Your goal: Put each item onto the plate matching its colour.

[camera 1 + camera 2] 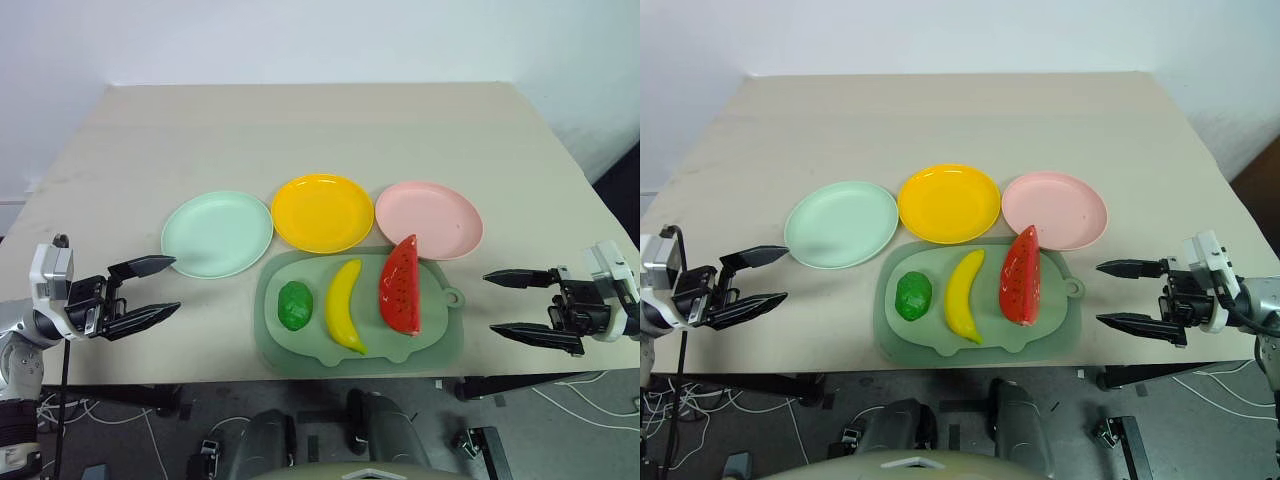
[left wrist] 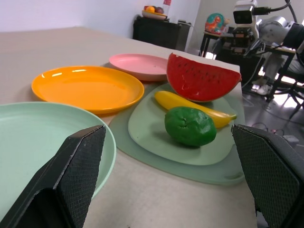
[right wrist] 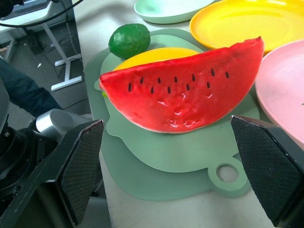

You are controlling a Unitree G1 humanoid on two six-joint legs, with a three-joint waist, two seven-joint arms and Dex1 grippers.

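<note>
Watermelon wedge (image 1: 400, 287) stands on edge on the grey-green mat (image 1: 440, 340), inward of our right claw (image 1: 520, 303) and well apart from it; the banana (image 1: 345, 306) and green lump (image 1: 295, 304) lie beyond it, toward our left claw (image 1: 150, 291). Both claws hang empty with jaws spread wide. We judge the wedge light, rigid, glossy and likely slippery, so we pinch across its flat red faces mid-length. The pink plate (image 1: 430, 218), yellow plate (image 1: 322, 212) and mint plate (image 1: 217, 233) sit empty behind the mat.

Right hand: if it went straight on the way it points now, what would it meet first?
Probably the watermelon wedge: it lies dead ahead between the open right hand's fingers, on the grey-green mat; depth is uncertain.
</note>
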